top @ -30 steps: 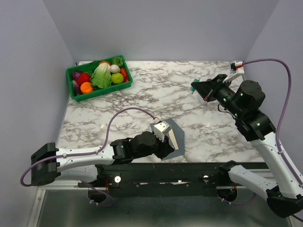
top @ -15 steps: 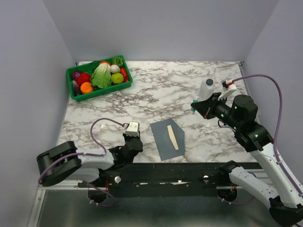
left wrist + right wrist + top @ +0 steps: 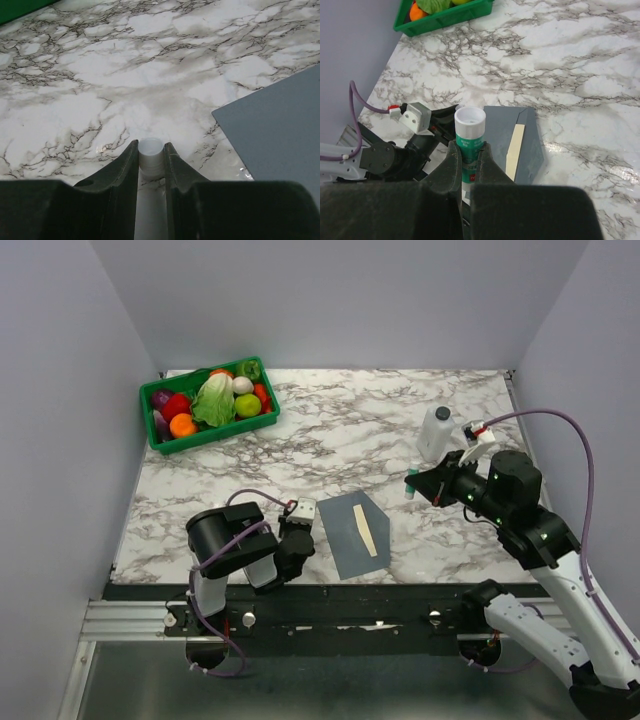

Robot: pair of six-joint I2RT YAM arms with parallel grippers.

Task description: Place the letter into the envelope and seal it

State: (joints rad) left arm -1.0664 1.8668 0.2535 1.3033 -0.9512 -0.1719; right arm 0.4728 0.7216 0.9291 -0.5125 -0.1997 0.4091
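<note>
Setting: robotics laboratory test cell. Indicators: a marble-pattern tabletop point(image 3: 330, 430) enclosed by plain lavender walls point(image 3: 340, 300). The left arm point(image 3: 225, 545) and right arm point(image 3: 530, 525) are mounted along an aluminium rail point(image 3: 130, 615), with exposed purple cable point(image 3: 590, 470). A green crate point(image 3: 215, 437) holds plastic-looking produce.

Even, soft light, seemingly from overhead, fills all three views, and shadows are faint. The glossy white-and-grey marble tabletop point(image 3: 560, 147) shows a wet-looking glare beside the slate-grey paper envelope point(image 3: 497, 135). In both wrist views the near black fingers point(image 3: 120, 172) lie dark and blurred. The overhead view is sharp.
</note>
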